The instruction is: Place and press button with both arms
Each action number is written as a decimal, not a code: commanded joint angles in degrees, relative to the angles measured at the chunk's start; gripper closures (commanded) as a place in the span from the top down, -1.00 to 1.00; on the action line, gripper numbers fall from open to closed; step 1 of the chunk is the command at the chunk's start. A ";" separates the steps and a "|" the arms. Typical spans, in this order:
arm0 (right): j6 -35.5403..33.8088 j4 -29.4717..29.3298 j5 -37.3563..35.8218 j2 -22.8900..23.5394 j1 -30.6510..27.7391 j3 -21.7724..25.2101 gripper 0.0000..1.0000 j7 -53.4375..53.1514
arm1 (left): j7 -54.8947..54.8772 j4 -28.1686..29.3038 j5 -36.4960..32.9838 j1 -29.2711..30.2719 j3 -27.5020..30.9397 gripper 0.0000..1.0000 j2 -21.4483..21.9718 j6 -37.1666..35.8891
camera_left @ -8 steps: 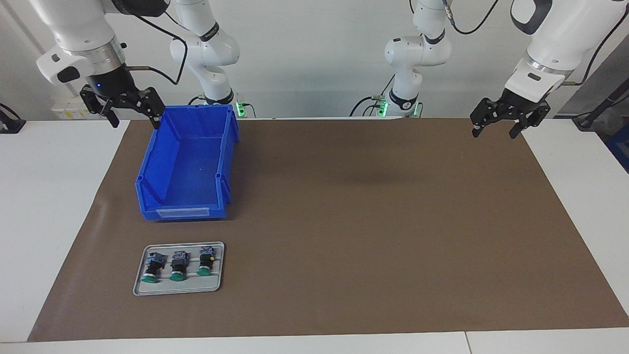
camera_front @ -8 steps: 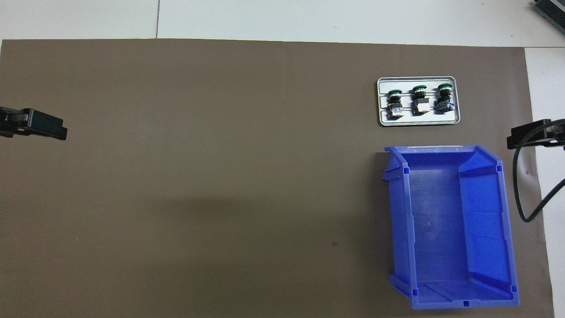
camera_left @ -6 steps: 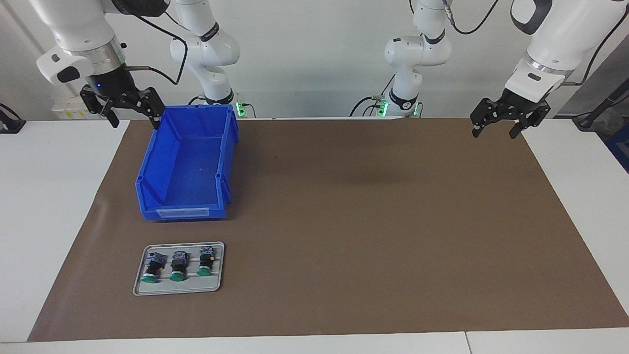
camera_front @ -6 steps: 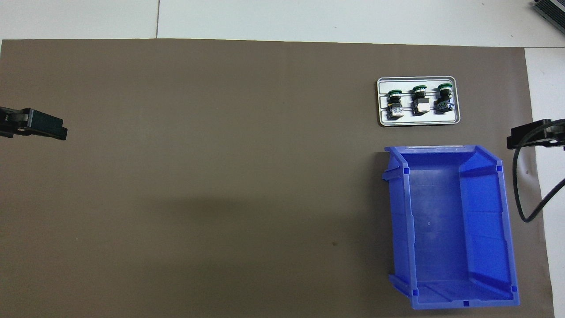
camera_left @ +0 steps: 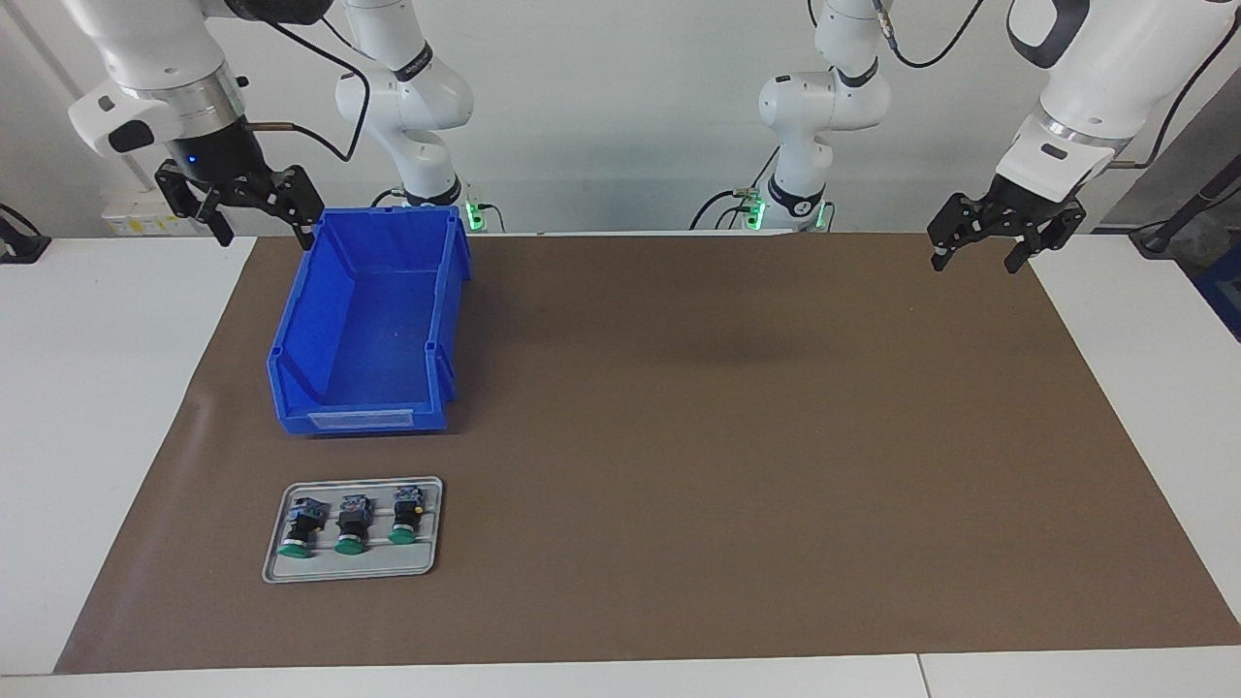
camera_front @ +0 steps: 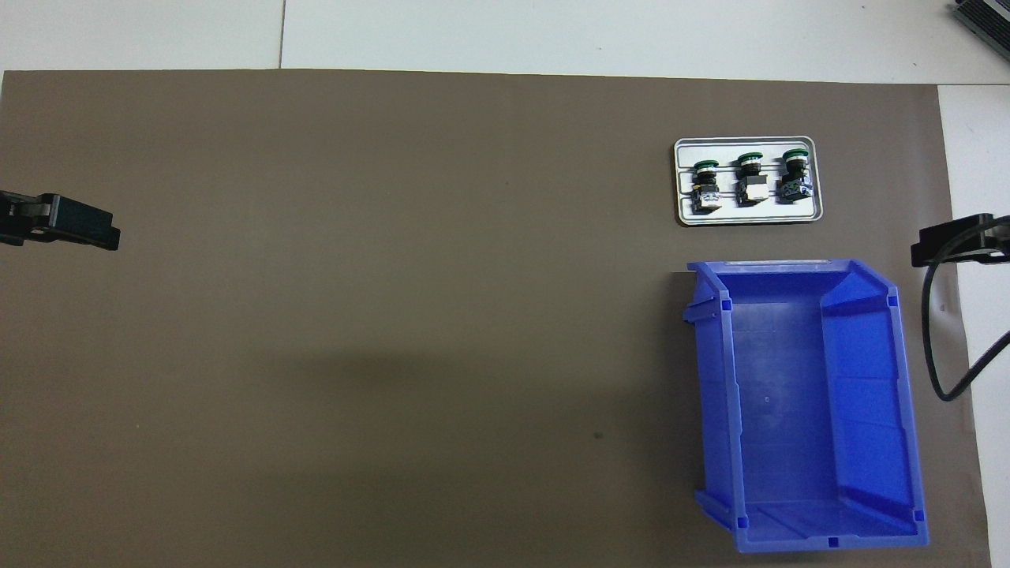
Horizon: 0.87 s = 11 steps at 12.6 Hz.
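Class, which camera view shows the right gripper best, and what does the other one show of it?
The facing view: the whole right gripper shows there, open, raised beside the blue bin. The overhead view catches only a black tip at the frame's edge.

A: What surrounds the scene?
B: A plain white wall [camera_left: 620, 97] fills the upper frame. Below it, a white bench [camera_left: 97, 388] carries a wide brown mat [camera_left: 727, 436], evenly lit.
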<state>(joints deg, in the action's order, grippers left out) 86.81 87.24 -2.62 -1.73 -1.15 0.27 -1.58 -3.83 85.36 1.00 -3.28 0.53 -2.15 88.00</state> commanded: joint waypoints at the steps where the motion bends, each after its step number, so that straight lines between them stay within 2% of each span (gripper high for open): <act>1: 4.40 6.78 0.42 -3.53 -0.43 -0.36 1.00 -0.96 | 0.58 1.74 -1.09 0.38 -0.36 1.00 1.53 -0.11; 2: 4.94 8.37 0.42 -4.32 -0.43 -0.36 1.00 -1.23 | 0.58 1.74 -1.09 0.38 -0.36 1.00 1.53 -0.11; 5: 5.12 8.21 0.42 -4.24 -0.69 -0.36 1.00 -0.17 | 0.58 1.74 -1.09 0.38 -0.45 1.00 1.53 -0.11; 7: 8.70 7.77 0.42 -3.37 -0.95 -0.36 1.00 -0.17 | 0.58 1.74 -1.09 0.38 -0.36 1.00 1.53 -0.11; 9: 10.12 4.01 0.51 1.53 -1.83 -0.27 1.00 1.14 | 0.58 1.74 -1.09 0.38 -0.45 1.00 1.53 -0.11; 11: 17.13 2.59 0.94 7.24 -1.75 -0.36 1.00 1.06 | 0.58 1.74 -1.09 0.38 -0.45 1.00 1.53 -0.02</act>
<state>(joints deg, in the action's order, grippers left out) 99.88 92.80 -2.58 -0.66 -2.06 0.33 -1.55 -3.83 85.36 1.00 -3.28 0.53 -2.15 88.00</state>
